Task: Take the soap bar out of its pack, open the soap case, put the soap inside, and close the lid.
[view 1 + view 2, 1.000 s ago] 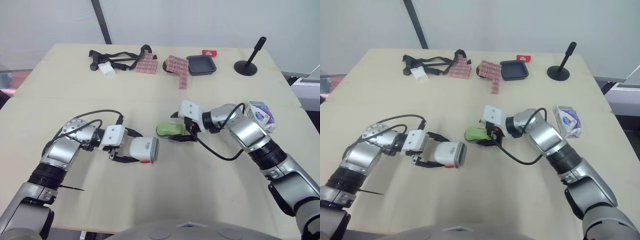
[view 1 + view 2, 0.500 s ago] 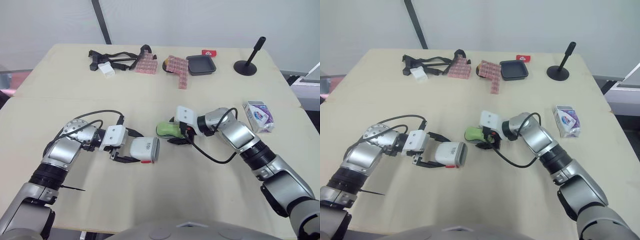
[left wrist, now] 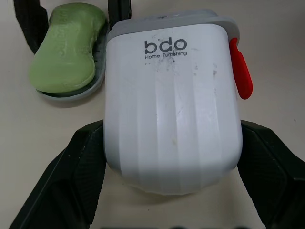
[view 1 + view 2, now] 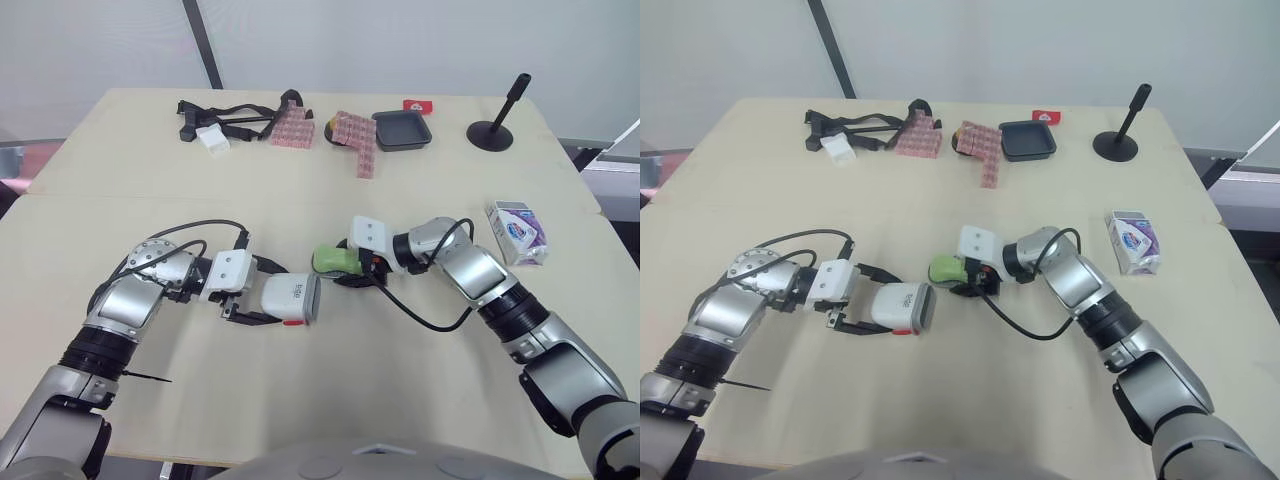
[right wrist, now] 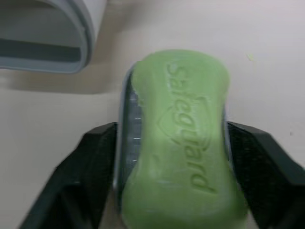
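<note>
My left gripper is shut on the white soap case, which lies on its side with its open end toward the right; the left wrist view shows its red latch. Just right of it, the green soap bar lies on the grey inner tray. My right gripper is shut on that tray, a finger on each side. The case's open mouth sits a short gap ahead of the soap. The purple-and-white soap pack lies at the table's right edge.
Along the far edge of the table are black straps, a small white item, pink patterned packs, a black dish, a red card and a black stand.
My right arm has lowered. The left gripper and case have held still.
</note>
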